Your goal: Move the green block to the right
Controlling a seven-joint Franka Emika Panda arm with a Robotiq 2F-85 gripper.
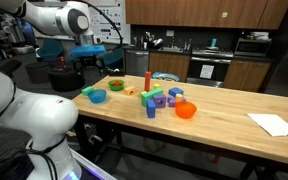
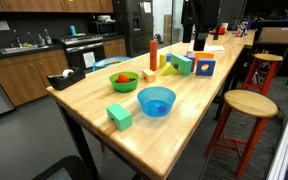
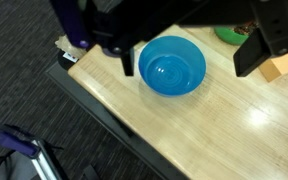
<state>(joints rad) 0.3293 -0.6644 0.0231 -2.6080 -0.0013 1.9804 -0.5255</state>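
Note:
The green block is a small teal-green piece that shows in both exterior views (image 1: 87, 91) (image 2: 119, 116), lying near the table's end beside the blue bowl (image 1: 97, 97) (image 2: 156, 100). It is out of the wrist view. My gripper (image 3: 191, 55) is open and empty. It hangs well above the blue bowl (image 3: 172, 65), with its dark fingers (image 3: 127, 60) on either side of the bowl in the wrist view. In an exterior view the gripper (image 1: 88, 58) hovers over that end of the table.
A green bowl (image 2: 123, 80) (image 3: 229, 35), a red cylinder (image 2: 154, 50), a lime-green block joined with purple and yellow pieces (image 1: 154, 98), a blue block (image 2: 205, 67) and an orange bowl (image 1: 186, 110) stand along the table. A white paper (image 1: 274, 124) lies at the far end. A stool (image 2: 252, 103) stands beside the table.

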